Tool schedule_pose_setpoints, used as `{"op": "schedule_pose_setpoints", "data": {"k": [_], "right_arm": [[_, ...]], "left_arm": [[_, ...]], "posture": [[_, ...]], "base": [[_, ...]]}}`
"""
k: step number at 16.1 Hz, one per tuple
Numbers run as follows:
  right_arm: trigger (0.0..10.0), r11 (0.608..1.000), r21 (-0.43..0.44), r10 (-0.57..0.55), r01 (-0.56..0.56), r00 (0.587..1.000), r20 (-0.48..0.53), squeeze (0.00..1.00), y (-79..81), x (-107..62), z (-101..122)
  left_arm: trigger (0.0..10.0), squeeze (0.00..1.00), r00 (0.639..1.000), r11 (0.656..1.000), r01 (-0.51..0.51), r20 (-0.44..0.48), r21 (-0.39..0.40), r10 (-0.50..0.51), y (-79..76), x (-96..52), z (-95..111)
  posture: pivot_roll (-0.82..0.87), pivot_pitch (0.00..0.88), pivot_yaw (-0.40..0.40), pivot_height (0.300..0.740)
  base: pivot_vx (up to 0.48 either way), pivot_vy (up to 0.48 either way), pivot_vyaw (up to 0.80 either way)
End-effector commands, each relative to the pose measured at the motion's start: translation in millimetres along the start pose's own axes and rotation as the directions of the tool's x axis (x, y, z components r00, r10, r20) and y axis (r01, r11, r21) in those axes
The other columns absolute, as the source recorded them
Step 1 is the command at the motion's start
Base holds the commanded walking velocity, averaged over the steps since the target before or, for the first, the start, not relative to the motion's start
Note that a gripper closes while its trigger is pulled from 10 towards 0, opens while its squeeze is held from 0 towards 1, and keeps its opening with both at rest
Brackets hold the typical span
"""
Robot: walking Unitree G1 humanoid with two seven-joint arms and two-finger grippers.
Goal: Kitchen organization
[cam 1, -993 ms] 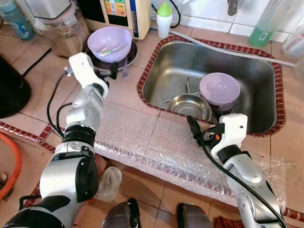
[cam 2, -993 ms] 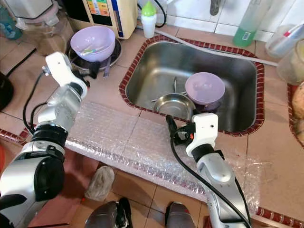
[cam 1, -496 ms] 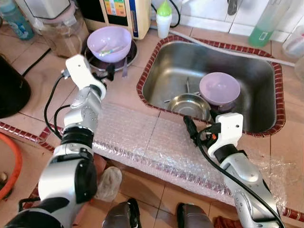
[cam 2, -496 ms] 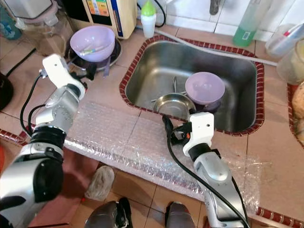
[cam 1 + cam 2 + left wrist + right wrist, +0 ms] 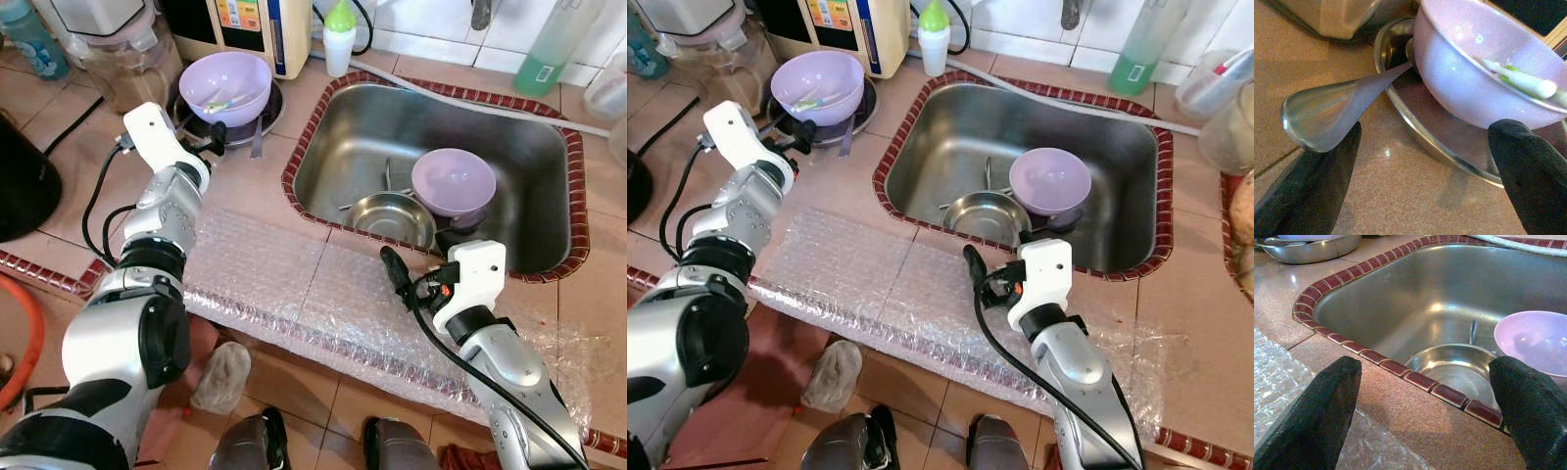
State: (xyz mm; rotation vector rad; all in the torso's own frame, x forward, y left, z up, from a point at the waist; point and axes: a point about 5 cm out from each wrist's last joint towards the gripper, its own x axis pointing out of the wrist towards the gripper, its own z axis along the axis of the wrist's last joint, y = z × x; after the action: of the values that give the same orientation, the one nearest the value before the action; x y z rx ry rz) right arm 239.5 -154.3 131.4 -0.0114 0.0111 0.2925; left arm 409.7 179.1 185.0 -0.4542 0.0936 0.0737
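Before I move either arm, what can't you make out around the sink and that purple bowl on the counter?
- Dishes under the purple bowl in the sink: hidden beneath it, head views.
- Steel bowl near side: cut off by the sink's tiled rim, right wrist view.
- Counter bowl contents: a white-green utensil, its far end cut by the frame, left wrist view.
- Tap: cropped at the top edge.

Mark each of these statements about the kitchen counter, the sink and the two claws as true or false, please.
1. A purple bowl sits in the sink. True.
2. The left claw grips the spoon. False: it is open, near the spoon.
3. The steel bowl stands on the bubble wrap. False: it lies in the sink.
4. The right claw is open above the counter. True.
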Motion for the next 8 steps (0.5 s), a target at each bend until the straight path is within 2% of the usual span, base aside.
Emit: {"op": "schedule_pose_setpoints", "data": {"k": [1,3,8], "right_arm": [[10.0,1.000,-0.004,-0.001,0.001,0.999,-0.045,0.00,0.3,-4.4,-6.0],[10.0,1.000,-0.005,0.000,0.000,0.999,-0.050,0.00,-0.1,-5.7,-6.1],[10.0,1.000,-0.002,-0.002,0.002,0.998,-0.055,0.00,0.7,-6.1,-7.7]], "left_arm": [[10.0,0.00,0.998,1.000,-0.018,-0.059,0.011,0.018,5.6,0.1,-6.7],[10.0,0.00,0.994,0.999,-0.018,-0.109,0.043,0.022,7.3,-0.3,-13.8],[10.0,0.00,0.989,0.997,-0.004,-0.146,0.082,0.016,8.5,-0.2,-14.0]], "posture": [[-0.28,0.220,0.081,0.740],[-0.28,0.224,0.081,0.740],[-0.27,0.219,0.087,0.740]], "base": [[0.000,0.000,0.00],[0.000,0.000,0.00],[0.000,0.000,0.00]]}}
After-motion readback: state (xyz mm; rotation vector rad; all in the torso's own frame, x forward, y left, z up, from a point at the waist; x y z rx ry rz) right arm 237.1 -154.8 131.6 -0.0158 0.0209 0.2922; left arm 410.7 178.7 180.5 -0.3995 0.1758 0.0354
